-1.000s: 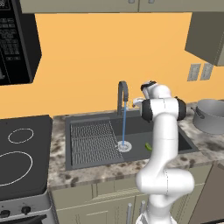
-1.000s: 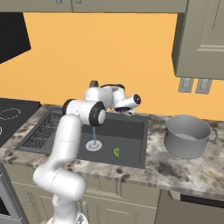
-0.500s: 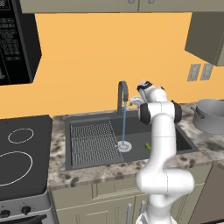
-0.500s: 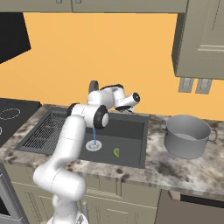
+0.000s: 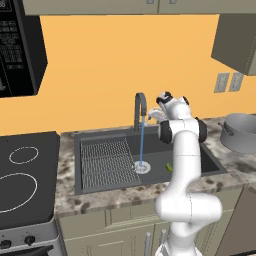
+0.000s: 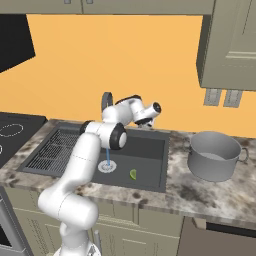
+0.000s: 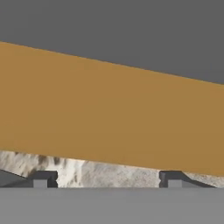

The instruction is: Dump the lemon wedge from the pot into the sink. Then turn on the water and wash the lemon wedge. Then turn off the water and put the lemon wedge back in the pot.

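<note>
The lemon wedge [image 6: 133, 174] lies on the floor of the dark sink [image 6: 152, 146], to the right of the silver drain [image 6: 107, 166]; in the left base view the lemon wedge [image 5: 169, 166] peeks out beside my arm. A thin blue stream of water [image 5: 142, 145] runs from the arched faucet [image 5: 139, 106] onto the drain. My gripper [image 5: 152, 114] hovers behind the sink's back rim, just right of the faucet, aimed at the wall. Its fingertips [image 7: 43, 179] stand wide apart with nothing between them, so my gripper [image 7: 108, 179] is open. The grey pot [image 6: 215, 155] stands upright on the counter right of the sink.
A ribbed wire grid [image 5: 105, 156] covers the sink's left half. The black stovetop [image 5: 22, 175] lies to the far left. Wall outlets [image 6: 223, 97] sit above the pot, with cabinets [image 6: 230, 42] overhead. The orange wall [image 7: 109, 118] is close ahead of the hand.
The hand has edged slightly left toward the faucet's base. The water keeps running, and the lemon wedge and pot have stayed put.
</note>
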{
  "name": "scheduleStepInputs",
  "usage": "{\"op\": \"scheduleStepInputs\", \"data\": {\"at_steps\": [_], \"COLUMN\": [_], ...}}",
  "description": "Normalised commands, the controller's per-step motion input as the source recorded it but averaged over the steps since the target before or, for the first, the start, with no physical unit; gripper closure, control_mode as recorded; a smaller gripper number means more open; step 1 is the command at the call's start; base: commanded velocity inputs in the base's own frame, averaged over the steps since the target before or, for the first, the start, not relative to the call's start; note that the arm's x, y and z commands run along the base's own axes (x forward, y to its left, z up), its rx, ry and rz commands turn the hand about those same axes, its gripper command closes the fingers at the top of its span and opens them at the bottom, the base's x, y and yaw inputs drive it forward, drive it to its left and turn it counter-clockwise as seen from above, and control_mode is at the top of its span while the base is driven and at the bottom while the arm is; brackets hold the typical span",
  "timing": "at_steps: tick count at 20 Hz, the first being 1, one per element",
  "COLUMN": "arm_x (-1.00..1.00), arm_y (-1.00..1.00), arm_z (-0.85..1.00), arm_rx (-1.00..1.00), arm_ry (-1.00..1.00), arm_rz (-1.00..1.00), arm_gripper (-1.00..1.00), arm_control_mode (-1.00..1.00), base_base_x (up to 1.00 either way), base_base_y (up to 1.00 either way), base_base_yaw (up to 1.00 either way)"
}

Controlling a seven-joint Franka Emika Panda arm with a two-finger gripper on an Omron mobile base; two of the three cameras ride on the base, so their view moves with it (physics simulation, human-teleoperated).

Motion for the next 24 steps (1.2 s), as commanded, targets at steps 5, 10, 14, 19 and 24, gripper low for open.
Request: {"op": "scheduleStepInputs", "data": {"at_steps": [5, 10, 14, 19, 24], "arm_x": [-0.01, -0.01, 0.0, 0.0, 0.0], "arm_y": [0.37, 0.5, 0.52, 0.53, 0.67], "arm_z": [0.0, 0.0, 0.0, 0.0, 0.0], "arm_rx": [0.0, 0.0, 0.0, 0.0, 0.0], "arm_ry": [0.05, 0.01, 0.0, 0.0, 0.0], "arm_rz": [0.0, 0.0, 0.0, 0.0, 0.0], "arm_gripper": [-1.0, -1.0, -1.0, -1.0, -1.0], "arm_control_mode": [-1.0, -1.0, -1.0, -1.0, -1.0], "base_base_x": [0.0, 0.0, 0.0, 0.0, 0.0], "base_base_y": [0.0, 0.0, 0.0, 0.0, 0.0], "base_base_yaw": [0.0, 0.0, 0.0, 0.0, 0.0]}}
